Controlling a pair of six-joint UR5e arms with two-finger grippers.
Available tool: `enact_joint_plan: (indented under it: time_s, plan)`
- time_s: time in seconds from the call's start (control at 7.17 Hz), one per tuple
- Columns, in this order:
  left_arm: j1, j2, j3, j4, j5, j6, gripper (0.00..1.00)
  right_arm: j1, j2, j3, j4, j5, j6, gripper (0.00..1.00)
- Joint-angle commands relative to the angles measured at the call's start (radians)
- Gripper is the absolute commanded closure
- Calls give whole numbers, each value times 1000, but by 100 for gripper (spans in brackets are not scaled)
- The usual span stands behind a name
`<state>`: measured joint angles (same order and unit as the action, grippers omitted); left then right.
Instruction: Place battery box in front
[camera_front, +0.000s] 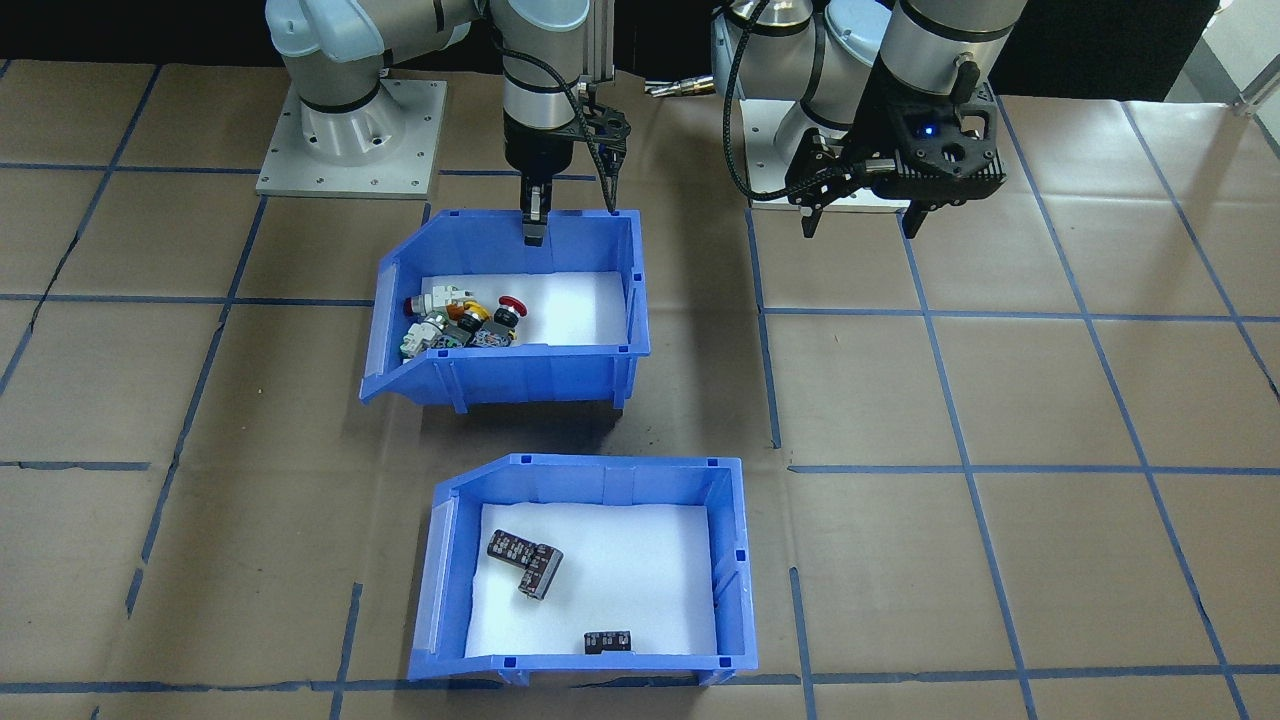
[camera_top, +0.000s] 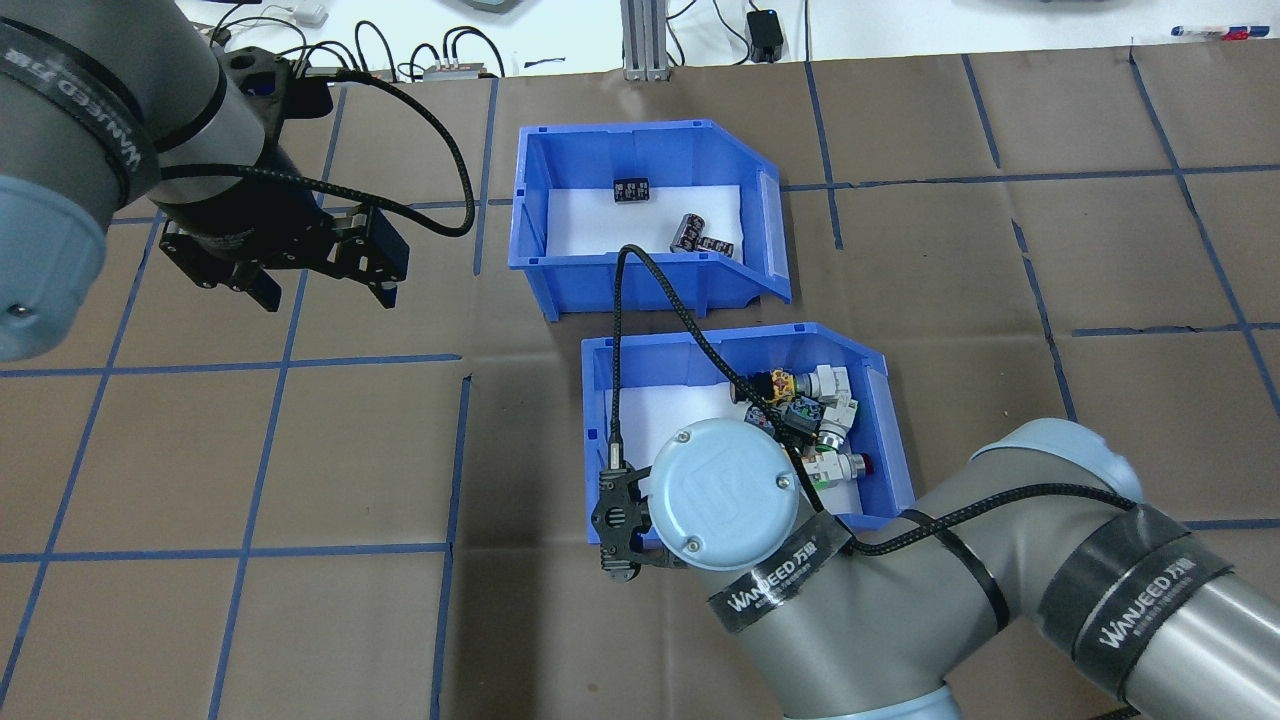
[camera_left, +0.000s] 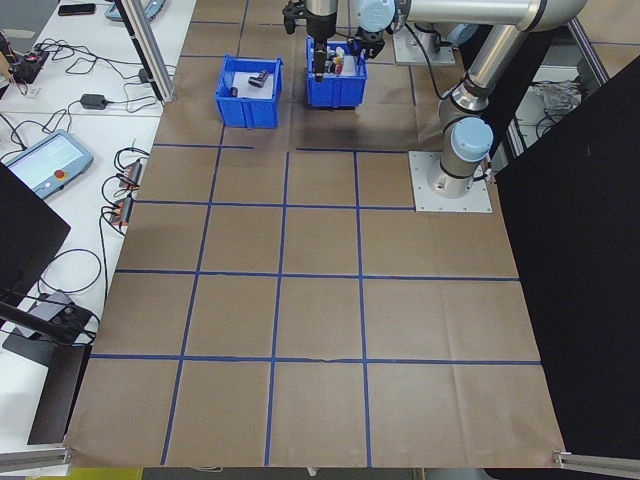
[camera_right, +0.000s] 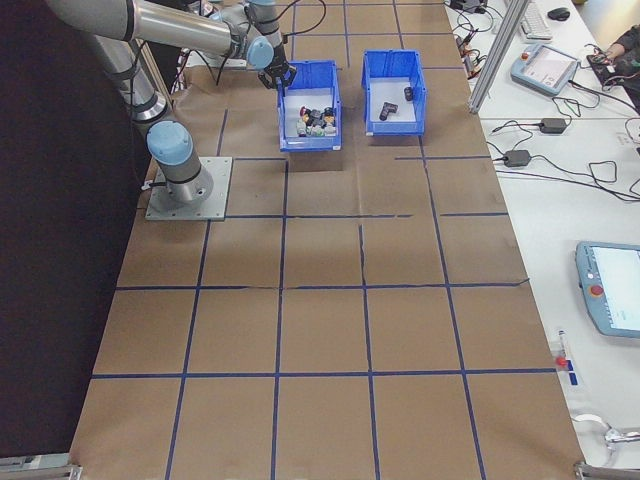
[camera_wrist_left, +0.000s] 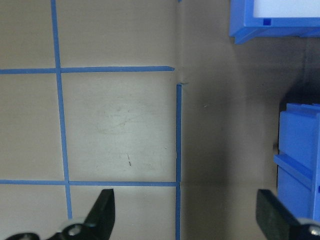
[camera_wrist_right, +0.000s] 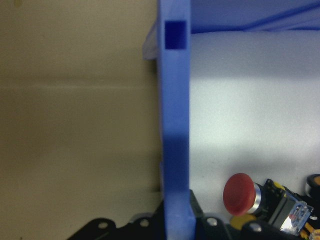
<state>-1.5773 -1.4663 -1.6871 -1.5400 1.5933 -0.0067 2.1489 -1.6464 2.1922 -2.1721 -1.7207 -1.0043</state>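
Observation:
The battery box (camera_front: 590, 468) (camera_top: 600, 130) is a blue bin with a white liner and three small black batteries (camera_front: 525, 560) inside. It sits on the table on the side away from my base. The other blue bin (camera_front: 530, 375) (camera_top: 893, 450), holding coloured switches (camera_front: 460, 320) (camera_wrist_right: 260, 195), stands closer to my base. My right gripper (camera_front: 535, 215) (camera_wrist_right: 176, 220) straddles that bin's back wall, shut on it. My left gripper (camera_front: 860, 215) (camera_top: 325, 290) (camera_wrist_left: 185, 220) hangs open and empty above bare table, well to the side of both bins.
Brown paper with a blue tape grid covers the table (camera_front: 1000, 400). The two arm bases (camera_front: 350, 130) stand at its robot-side edge. The right arm's cable (camera_top: 625, 330) arcs over the switch bin. Side benches (camera_left: 50, 160) carry pendants and cables.

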Motion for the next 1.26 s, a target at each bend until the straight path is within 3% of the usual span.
enact_joint_plan:
  time_s: [0.0,0.14,0.28,0.56,0.84,1.12]
  plan:
    - [0,0,0,6,2,-12,0,5,7,3,8,9,80,86]
    - [2,1,-2,8,2,-9,0,5,14,1,3,12,85,83]
    - [2,-8,0,8,2,-10,0,14,19,1,1,22,105,65]
    - [0,-17,0,6,2,-15,0,26,36,0,-9,30,99,73]
    - [0,-14,0,6,-1,-15,0,28,25,-5,-8,20,99,0]
    - [0,-17,0,6,-4,-15,0,-6,-63,-29,52,-9,98,0]
